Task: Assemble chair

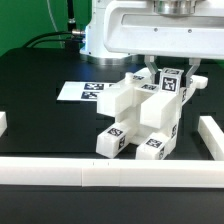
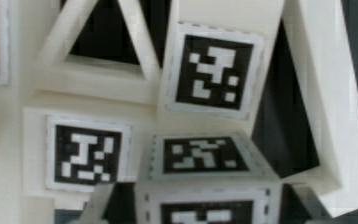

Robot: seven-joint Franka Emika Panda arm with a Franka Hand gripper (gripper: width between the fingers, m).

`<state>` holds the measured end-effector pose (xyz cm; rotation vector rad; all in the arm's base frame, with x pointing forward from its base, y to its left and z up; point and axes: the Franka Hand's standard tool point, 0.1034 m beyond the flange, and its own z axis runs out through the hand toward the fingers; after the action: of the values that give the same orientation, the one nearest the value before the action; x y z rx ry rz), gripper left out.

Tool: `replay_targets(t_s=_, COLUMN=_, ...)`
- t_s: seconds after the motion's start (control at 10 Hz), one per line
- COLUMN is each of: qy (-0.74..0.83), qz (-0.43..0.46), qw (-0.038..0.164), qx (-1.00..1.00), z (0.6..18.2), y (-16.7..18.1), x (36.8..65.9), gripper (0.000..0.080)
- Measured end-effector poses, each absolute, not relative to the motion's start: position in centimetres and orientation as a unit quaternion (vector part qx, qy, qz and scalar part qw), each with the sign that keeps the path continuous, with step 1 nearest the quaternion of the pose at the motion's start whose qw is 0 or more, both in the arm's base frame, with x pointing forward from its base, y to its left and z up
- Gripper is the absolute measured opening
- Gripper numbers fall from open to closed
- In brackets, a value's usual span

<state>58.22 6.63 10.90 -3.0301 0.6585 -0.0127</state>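
Observation:
The chair (image 1: 140, 118) stands in the middle of the black table as chunky white pieces joined together, with black-and-white tags on its low front ends. My gripper (image 1: 168, 72) comes down from above onto its rear top and is shut on a tagged square post (image 1: 170, 86) there. In the wrist view that post (image 2: 204, 200) fills the space between my fingers. Beyond it lie more tagged white chair pieces (image 2: 91, 150) and slanted braces (image 2: 87, 40). The fingertips themselves show on either side of the post.
The marker board (image 1: 84, 92) lies flat on the table at the exterior view's left, behind the chair. Low white border rails run along the front (image 1: 110, 172), the right (image 1: 212, 136) and the left edge (image 1: 3, 122).

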Motion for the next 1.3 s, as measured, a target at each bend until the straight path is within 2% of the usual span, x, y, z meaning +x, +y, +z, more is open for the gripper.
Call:
replay_targets(t_s=0.2, qy=0.311, qz=-0.001, qw=0.024, qx=-0.95, z=10.9, y=6.8, x=58.2, gripper=0.0278)
replay_targets(t_s=0.7, qy=0.32, qz=-0.001, qw=0.024, qx=-0.947, z=10.9, y=6.8, x=58.2, gripper=0.0278)
replay_targets(t_s=0.8, qy=0.31, qz=-0.002, qw=0.024, qx=-0.951, z=10.9, y=6.7, x=58.2, gripper=0.045)
replay_targets(t_s=0.9, qy=0.296, qz=-0.004, qw=0.024, qx=-0.955, z=11.1, y=6.5, x=58.3, gripper=0.045)
replay_targets(t_s=1.0, qy=0.268, qz=-0.008, qw=0.026, qx=-0.963, z=11.5, y=6.3, x=58.5, gripper=0.0613)
replay_targets(t_s=1.3, qy=0.173, qz=-0.031, qw=0.034, qx=-0.984, z=13.3, y=6.2, x=58.9, gripper=0.0647)
